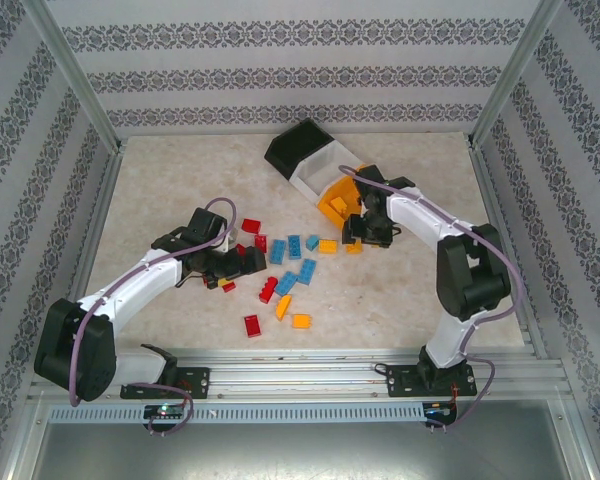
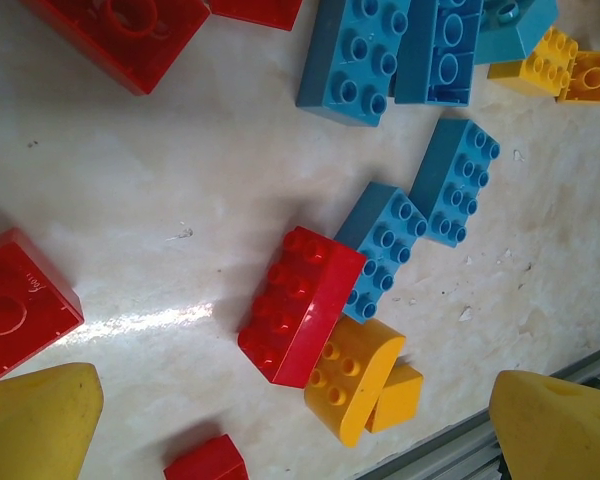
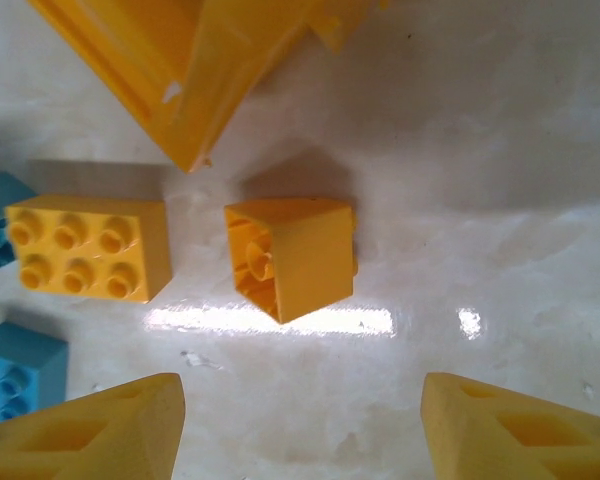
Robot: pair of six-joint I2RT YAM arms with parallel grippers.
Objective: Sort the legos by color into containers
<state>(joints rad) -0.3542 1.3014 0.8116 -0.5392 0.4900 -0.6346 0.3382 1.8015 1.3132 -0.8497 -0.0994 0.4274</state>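
The three joined bins lie tilted at the back: black (image 1: 300, 142), white (image 1: 320, 172), orange (image 1: 338, 200). Red, blue and orange legos are scattered mid-table around a blue brick (image 1: 294, 246). My left gripper (image 1: 246, 262) (image 2: 300, 445) is open above the table; a red brick (image 2: 300, 305) and a rounded orange brick (image 2: 352, 378) lie just ahead of its fingertips (image 2: 35, 420), nothing between them. My right gripper (image 1: 362, 234) (image 3: 305, 430) hangs open beside the orange bin's corner (image 3: 180, 60). An orange brick (image 3: 292, 255) lies on its side ahead of it, untouched.
A six-stud orange brick (image 3: 88, 247) and blue bricks (image 3: 10, 375) lie left of the right gripper. More blue bricks (image 2: 455, 180) and a large red one (image 2: 15, 300) surround the left gripper. The metal front rail (image 2: 540, 385) runs close by. Patterned walls enclose the table.
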